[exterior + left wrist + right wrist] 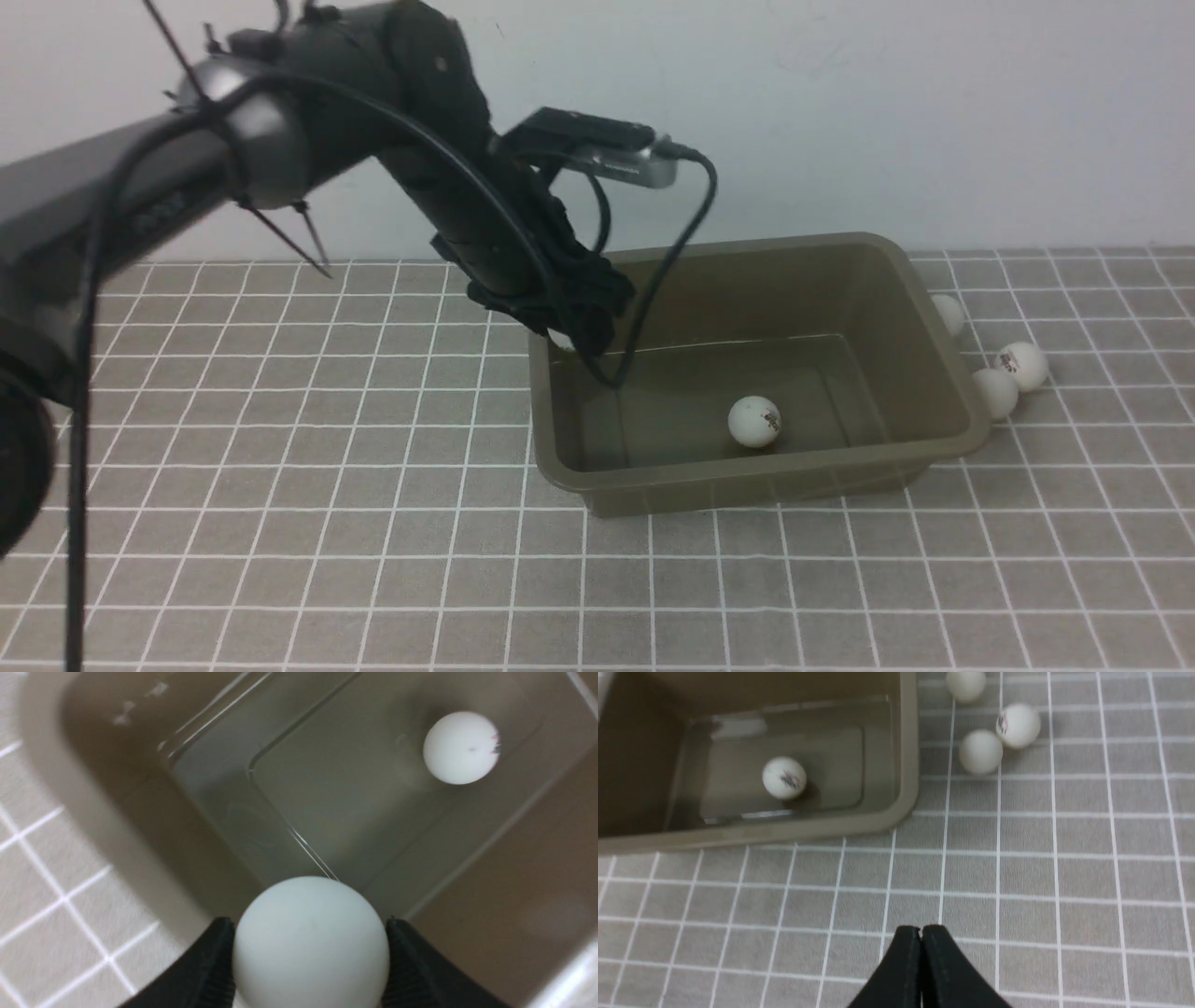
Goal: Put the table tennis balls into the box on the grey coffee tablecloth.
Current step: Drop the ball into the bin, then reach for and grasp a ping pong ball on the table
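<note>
Left wrist view: we find the left gripper (310,926) pinching one table tennis ball (310,952) between its fingers (212,961), over the left end of the box (117,826). The right gripper (920,933) hangs empty above the grey coffee tablecloth (1064,882), fingers pressed together. One ball (754,421) lies inside the box and three loose balls (1023,365) lie on the cloth beside its right end. We judge one delivered, one pending release, three outstanding. The cloth lies flat, with a plain pale wall (934,112) behind.

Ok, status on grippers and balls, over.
Left gripper shut on held ball, over box edge. Right gripper shut, empty. One ball inside, three balls outside on cloth. Nothing blocking.
</note>
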{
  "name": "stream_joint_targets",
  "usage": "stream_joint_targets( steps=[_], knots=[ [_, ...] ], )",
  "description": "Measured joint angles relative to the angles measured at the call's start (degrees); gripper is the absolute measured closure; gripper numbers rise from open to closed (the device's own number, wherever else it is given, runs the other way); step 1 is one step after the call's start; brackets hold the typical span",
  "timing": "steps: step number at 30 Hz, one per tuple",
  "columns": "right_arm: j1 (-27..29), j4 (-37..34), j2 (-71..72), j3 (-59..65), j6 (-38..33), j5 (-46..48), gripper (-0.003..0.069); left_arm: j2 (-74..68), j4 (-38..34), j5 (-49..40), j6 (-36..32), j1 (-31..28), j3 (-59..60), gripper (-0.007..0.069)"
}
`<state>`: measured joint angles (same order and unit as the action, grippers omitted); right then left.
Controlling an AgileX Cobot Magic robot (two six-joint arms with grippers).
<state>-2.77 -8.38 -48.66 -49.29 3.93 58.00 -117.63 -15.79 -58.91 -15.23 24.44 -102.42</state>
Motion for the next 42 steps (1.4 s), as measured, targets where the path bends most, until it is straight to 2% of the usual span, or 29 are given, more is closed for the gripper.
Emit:
stream_joint_targets(
  steps=[6,11,13,18,22,23,25,27,29,33,37,42],
  knots=[
    [0.0,0.4,-1.5,0.0,-0.2,1.1,0.0668,-6.3,2.4,-1.1,1.8,1.2,-2.8,0.027],
    [0.0,0.4,-1.6,0.0,-0.2,1.2,0.0668,-8.3,7.2,-3.1,5.9,0.9,-2.9,0.0153],
    [0.0,0.4,-1.6,0.0,-0.2,1.1,0.0668,-8.3,9.6,-3.9,7.8,0.4,-3.1,0.0128],
    [0.0,0.4,-1.6,0.0,-0.2,0.2,0.0668,-7.7,17.8,-8.1,10.6,-1.4,-4.4,0.0138],
    [0.0,0.9,-2.5,-0.8,-0.1,0.7,0.0668,-6.8,19.1,-10.3,10.6,-3.5,-4.3,0.0245],
    [0.0,1.1,-3.0,-1.3,-0.1,1.0,0.0668,-6.4,18.6,-10.3,10.5,-3.8,-4.3,0.0288],
    [0.0,2.9,-5.8,-4.7,0.0,2.2,0.0668,-4.4,15.8,-10.8,8.6,-4.6,-4.3,0.0435],
    [0.0,5.2,-9.6,-8.9,0.1,3.0,0.0668,-1.3,13.9,-11.1,6.9,-5.2,-4.3,0.0547],
    [0.0,7.5,-13.5,-13.5,0.7,4.2,0.0668,2.5,12.3,-11.2,6.1,-5.5,-4.1,0.0603],
    [0.4,10.9,-20.1,-20.4,1.3,6.6,0.0668,9.8,10.6,-11.2,5.9,-7.1,-1.1,0.0629],
    [4.7,11.9,-27.7,-24.6,1.4,6.6,0.0668,23.7,8.5,-7.7,6.1,-9.6,11.3,0.0629],
    [11.6,9.3,-38.3,-25.3,1.5,3.8,0.0657,39.1,1.4,-0.8,5.9,-7.7,29.0,0.0629]
  ],
)
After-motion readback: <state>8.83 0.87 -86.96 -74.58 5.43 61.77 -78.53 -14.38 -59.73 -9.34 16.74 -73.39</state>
